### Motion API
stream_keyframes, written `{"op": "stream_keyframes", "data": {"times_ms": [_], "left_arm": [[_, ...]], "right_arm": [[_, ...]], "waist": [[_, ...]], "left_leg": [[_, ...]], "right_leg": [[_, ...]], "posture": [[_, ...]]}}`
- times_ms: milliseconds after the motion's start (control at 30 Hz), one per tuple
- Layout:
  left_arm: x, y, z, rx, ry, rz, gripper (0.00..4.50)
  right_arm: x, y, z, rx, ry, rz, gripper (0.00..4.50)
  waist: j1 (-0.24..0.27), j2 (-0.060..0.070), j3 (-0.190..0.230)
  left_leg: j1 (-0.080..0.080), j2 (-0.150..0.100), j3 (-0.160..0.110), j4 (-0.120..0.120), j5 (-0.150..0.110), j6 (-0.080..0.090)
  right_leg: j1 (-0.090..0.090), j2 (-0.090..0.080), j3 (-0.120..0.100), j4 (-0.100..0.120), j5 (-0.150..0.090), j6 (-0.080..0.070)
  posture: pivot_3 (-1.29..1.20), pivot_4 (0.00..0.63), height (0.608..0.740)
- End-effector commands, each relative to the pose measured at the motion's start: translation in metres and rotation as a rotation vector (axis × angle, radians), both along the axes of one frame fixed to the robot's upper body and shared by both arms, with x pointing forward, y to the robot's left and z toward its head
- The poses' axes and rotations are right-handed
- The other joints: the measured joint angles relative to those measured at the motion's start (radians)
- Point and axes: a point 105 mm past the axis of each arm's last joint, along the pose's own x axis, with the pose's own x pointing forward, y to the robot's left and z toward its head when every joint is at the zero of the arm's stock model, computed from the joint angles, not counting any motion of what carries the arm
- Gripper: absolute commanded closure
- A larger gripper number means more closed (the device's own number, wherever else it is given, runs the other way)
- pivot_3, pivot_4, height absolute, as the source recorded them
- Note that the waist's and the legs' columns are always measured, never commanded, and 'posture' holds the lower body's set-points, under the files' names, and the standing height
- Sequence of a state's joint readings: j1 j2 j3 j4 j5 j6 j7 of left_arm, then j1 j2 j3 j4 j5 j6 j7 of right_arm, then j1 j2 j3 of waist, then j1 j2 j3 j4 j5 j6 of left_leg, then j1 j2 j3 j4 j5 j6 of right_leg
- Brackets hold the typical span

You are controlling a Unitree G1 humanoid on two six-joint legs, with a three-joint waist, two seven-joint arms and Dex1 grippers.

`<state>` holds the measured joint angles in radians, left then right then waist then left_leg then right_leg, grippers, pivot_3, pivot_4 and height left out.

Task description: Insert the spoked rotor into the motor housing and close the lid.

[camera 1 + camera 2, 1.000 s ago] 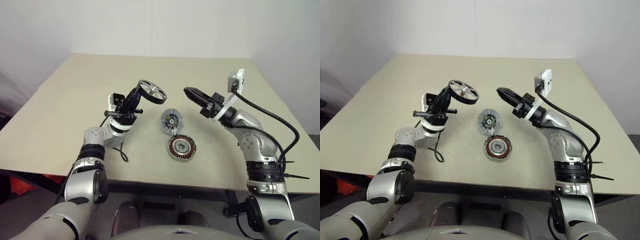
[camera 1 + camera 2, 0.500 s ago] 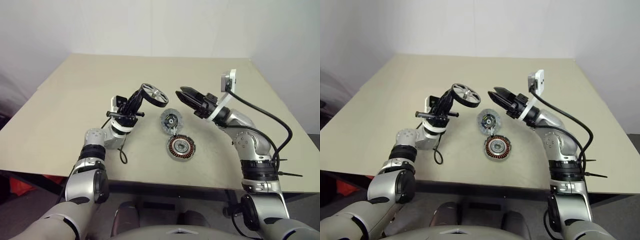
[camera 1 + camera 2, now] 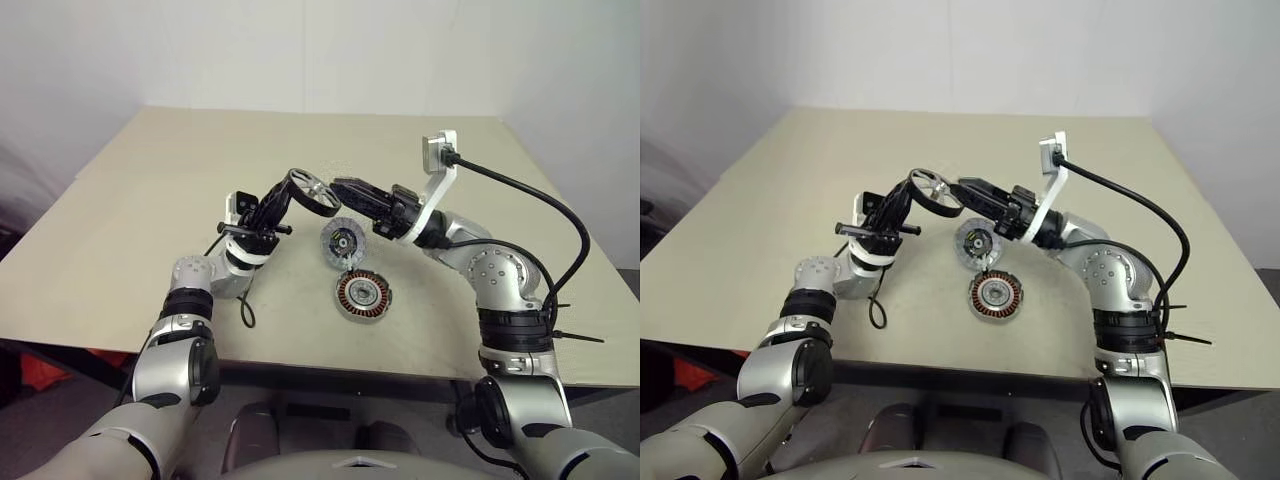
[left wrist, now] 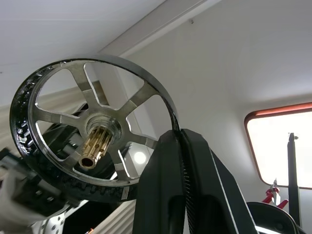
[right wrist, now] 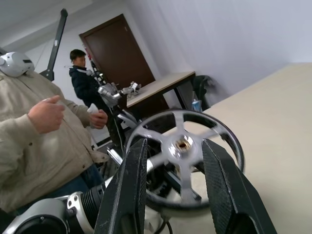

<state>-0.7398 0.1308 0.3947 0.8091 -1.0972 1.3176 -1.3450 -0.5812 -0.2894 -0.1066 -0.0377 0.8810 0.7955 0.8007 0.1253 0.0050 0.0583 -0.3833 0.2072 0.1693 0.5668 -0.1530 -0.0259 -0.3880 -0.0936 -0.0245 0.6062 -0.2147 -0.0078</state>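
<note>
- Beige table (image 3: 120, 220) under a plain white wall carries the open motor housing (image 3: 362, 295), copper windings up, with its lid (image 3: 343, 240) lying flipped open just behind it, joined at the edge.
- Left tool (image 3: 290, 195) is clenched on the rim of the spoked rotor (image 3: 313, 192), holding it up in the air above the table, near the lid but apart from it.
- Right tool (image 3: 345, 190) reaches across toward the rotor with its fingers (image 5: 127, 195) parted just short of the wheel's face, not yet closed on it.
- Two people stand in the background of the right wrist view.
- Step in hand looks like a handover of the rotor from left to right.
- Next, I judge the right tool must close squarely on the rim before the left lets go, then lower the rotor onto the housing's centre.
</note>
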Motion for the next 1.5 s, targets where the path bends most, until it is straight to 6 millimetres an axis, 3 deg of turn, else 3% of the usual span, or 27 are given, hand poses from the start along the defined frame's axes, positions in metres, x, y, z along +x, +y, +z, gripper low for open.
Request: {"op": "stream_keyframes", "data": {"times_ms": [33, 467, 1000, 1500], "left_arm": [[0.001, 0.0, 0.009, -0.017, -0.035, -0.004, 4.5], [0.002, 0.0, 0.007, 0.0, -0.029, 0.0, 4.5], [0.004, -0.002, 0.002, 0.021, -0.019, 0.019, 4.5], [0.004, -0.003, 0.001, 0.024, -0.018, 0.021, 4.5]], "right_arm": [[0.001, 0.006, 0.01, 0.011, -0.029, 0.023, 2.55], [0.013, 0.013, -0.007, -0.014, 0.015, 0.009, 2.55], [-0.006, 0.021, 0.005, 0.014, -0.005, 0.095, 2.55], [0.002, 0.026, -0.016, -0.006, 0.067, 0.06, 2.55]], "waist": [[0.0, 0.0, 0.0], [0.001, 0.0, 0.0], [0.001, 0.0, 0.0], [0.001, 0.0, 0.0]], "left_leg": [[0.0, 0.0, 0.0, 0.0, 0.0, 0.0], [0.0, 0.0, 0.0, -0.001, 0.0, -0.001], [0.0, 0.0, 0.0, -0.001, 0.0, -0.001], [0.0, 0.0, 0.0, -0.002, 0.0, -0.001]], "right_leg": [[0.0, 0.0, 0.0, 0.0, 0.0, 0.0], [-0.001, 0.0, 0.0, -0.001, 0.0, 0.0], [-0.001, 0.0, 0.0, -0.001, 0.0, 0.0], [-0.001, 0.0, 0.0, -0.001, 0.0, 0.0]], "posture": [[0.0, 0.0, 0.74], [0.0, 0.0, 0.74], [0.0, 0.0, 0.74], [0.0, 0.0, 0.74]]}}
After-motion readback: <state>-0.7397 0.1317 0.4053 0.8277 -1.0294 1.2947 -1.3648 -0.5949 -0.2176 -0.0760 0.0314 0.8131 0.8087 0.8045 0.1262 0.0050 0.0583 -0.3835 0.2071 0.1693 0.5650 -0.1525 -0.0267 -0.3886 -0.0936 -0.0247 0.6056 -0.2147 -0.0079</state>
